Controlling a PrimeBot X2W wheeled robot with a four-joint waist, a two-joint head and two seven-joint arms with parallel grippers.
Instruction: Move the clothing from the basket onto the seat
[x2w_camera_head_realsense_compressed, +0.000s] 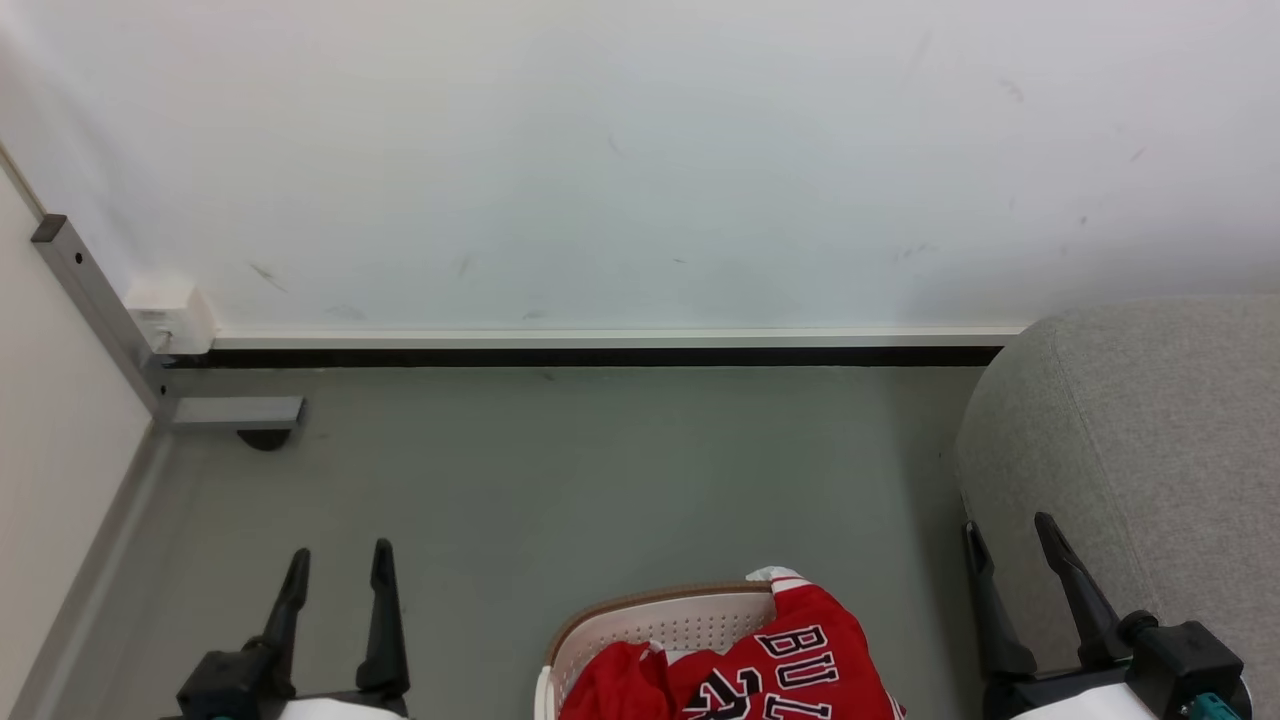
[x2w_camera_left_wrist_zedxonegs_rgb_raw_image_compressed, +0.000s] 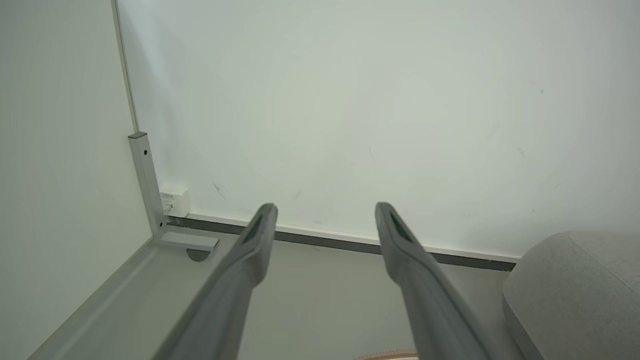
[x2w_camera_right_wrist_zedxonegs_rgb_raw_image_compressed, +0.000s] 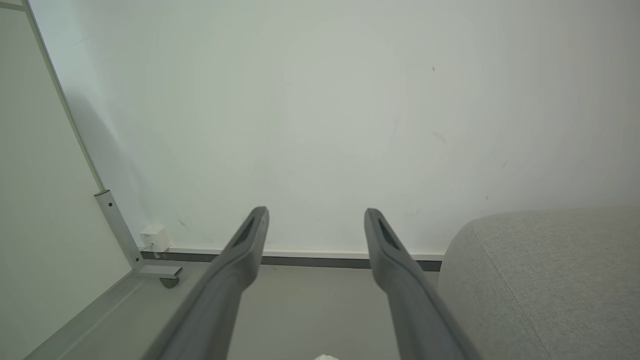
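Left gripper (x2w_camera_head_realsense_compressed: 340, 552): two long dark fingers spread apart, nothing between them, over plain grey floor (x2w_camera_head_realsense_compressed: 600, 480) at lower left. Right gripper (x2w_camera_head_realsense_compressed: 1006, 525): fingers also spread, empty, lower right, in front of rounded edge of large light-grey fabric-upholstered seat (x2w_camera_head_realsense_compressed: 1150, 430). Between grippers, bottom centre: small cream-white perforated plastic basket (x2w_camera_head_realsense_compressed: 655, 622), brown rim, on floor. Red basketball clothing (x2w_camera_head_realsense_compressed: 800, 660) with white trim, black "BU" lettering visible, heaped in basket and rising above its right rim. Seat near basket's right. Behind: scuffed white wall (x2w_camera_head_realsense_compressed: 640, 150); grey metal post (x2w_camera_head_realsense_compressed: 95, 300) in left corner.

Left gripper (x2w_camera_left_wrist_zedxonegs_rgb_raw_image_compressed: 326, 208), jaws wide apart, before white wall (x2w_camera_left_wrist_zedxonegs_rgb_raw_image_compressed: 350, 100) and grey floor
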